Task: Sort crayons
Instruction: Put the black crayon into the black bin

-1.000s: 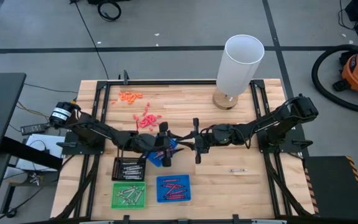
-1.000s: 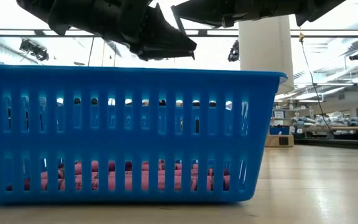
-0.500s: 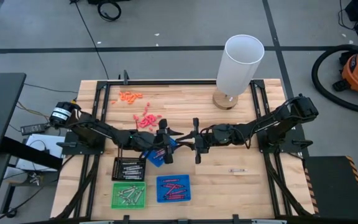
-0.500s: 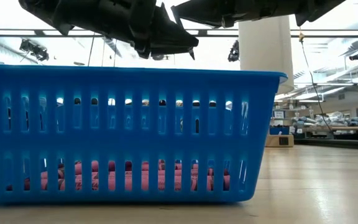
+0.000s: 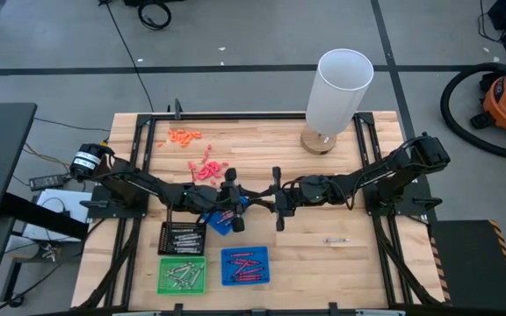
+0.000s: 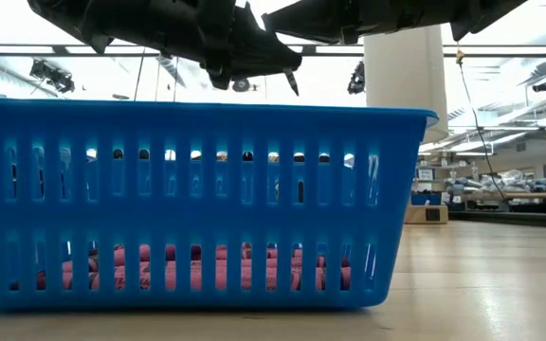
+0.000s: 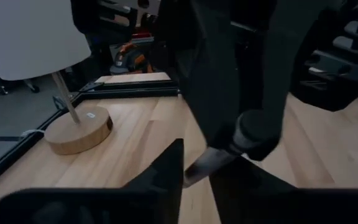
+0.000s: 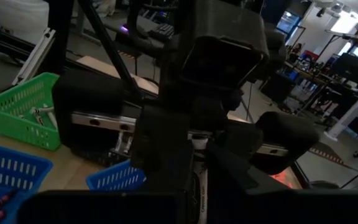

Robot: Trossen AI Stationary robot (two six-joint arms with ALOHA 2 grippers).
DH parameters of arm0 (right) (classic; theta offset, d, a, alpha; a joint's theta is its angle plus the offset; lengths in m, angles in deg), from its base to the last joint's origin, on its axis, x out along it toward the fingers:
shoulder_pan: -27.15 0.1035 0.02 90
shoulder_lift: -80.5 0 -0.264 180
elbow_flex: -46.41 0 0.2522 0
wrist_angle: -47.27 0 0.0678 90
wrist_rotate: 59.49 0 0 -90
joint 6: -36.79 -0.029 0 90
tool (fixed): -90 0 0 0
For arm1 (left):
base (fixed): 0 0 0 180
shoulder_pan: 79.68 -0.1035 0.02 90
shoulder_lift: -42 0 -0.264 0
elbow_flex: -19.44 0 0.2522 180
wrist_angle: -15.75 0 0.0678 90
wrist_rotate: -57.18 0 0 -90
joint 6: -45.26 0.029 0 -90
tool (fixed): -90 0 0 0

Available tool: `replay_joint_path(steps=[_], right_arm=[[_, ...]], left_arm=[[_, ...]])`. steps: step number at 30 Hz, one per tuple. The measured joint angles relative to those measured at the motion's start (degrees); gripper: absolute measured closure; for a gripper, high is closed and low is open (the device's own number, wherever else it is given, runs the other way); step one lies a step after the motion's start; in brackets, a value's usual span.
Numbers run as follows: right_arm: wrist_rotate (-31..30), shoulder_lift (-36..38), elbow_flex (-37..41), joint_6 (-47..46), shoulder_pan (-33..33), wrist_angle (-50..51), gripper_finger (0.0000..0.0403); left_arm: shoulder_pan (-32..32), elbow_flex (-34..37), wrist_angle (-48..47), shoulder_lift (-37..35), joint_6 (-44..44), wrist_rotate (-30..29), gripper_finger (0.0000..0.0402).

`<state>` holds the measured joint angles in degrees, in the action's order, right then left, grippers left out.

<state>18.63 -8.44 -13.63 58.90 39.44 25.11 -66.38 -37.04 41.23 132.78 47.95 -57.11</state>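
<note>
Your right claw (image 5: 262, 204) clamped a grey crayon (image 7: 207, 163), its long axis left-right, tip toward the left claw (image 5: 244, 202), whose grip I cannot tell.

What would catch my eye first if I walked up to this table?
Probably the two dark arms meeting nose to nose at mid-table, the left gripper and the right gripper almost touching above a small blue basket. Next, the tall white lamp at the far edge.

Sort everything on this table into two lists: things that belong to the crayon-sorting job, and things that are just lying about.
Part of the job:
- red crayons in the blue tray
- grey crayons in the green tray
- black tray
- loose crayon

Just lying about:
- lamp
- orange bits
- pink bits
</note>
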Motion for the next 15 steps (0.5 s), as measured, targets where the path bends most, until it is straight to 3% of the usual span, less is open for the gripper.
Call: replay_joint_path(steps=[7,15], right_arm=[[-0.5,0.0,0.0,-1.1,0.0,0.6,0.0321],[-6.0,0.0,0.0,-4.5,0.2,3.4,0.0258]], left_arm=[[0.0,0.0,-0.1,0.0,-0.1,1.6,0.0374],[0.8,0.0,-1.8,-0.4,0.0,1.5,0.0363]])
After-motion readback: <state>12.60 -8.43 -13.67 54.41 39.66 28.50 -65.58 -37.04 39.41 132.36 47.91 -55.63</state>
